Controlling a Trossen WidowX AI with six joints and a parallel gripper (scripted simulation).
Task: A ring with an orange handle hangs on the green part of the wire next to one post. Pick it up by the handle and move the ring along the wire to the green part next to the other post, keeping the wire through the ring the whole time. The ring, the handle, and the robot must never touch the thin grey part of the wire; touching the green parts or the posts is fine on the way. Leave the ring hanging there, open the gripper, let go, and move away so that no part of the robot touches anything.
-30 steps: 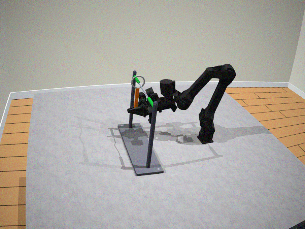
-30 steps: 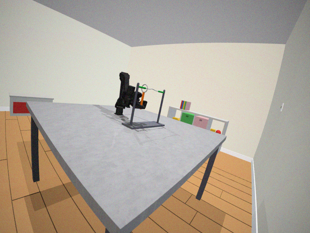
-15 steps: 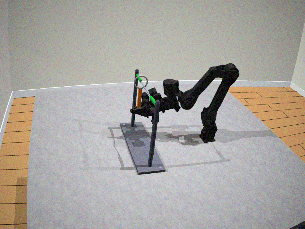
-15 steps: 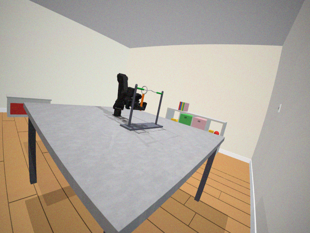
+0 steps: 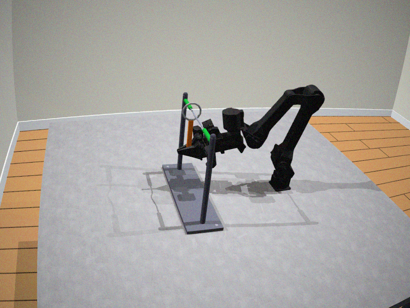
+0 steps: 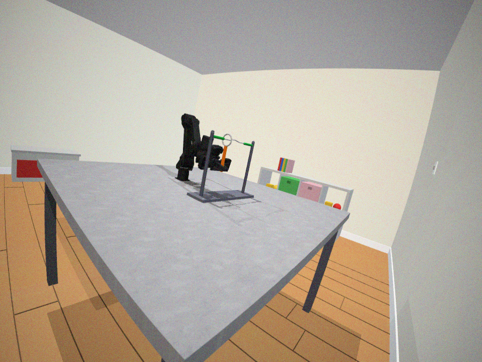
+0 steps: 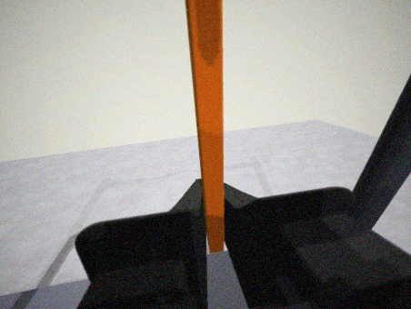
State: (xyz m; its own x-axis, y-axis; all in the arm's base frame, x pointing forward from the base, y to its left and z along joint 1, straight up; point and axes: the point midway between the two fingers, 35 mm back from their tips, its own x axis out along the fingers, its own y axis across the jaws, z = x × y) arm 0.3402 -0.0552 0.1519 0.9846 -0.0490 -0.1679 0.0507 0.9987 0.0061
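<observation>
My gripper (image 5: 188,147) (image 6: 223,166) (image 7: 205,184) is shut on the lower part of the orange handle (image 5: 190,132) (image 6: 224,155) (image 7: 210,114), which stands upright. The ring (image 5: 200,112) (image 6: 231,140) above it surrounds the wire at the inner end of one green part (image 5: 187,103) (image 6: 218,137), where the thin grey part (image 5: 198,121) (image 6: 239,141) begins. Whether ring and wire touch is too small to tell. The other green part (image 5: 206,134) (image 6: 248,144) is at the opposite post (image 5: 207,185) (image 6: 248,167). The ring is outside the wrist view.
The post nearer the ring (image 5: 181,132) (image 6: 206,167) stands close beside the gripper; a post (image 7: 386,154) also shows at the right of the wrist view. Both posts rise from a dark base plate (image 5: 202,215) (image 6: 196,196) on the grey table (image 5: 99,265) (image 6: 175,253).
</observation>
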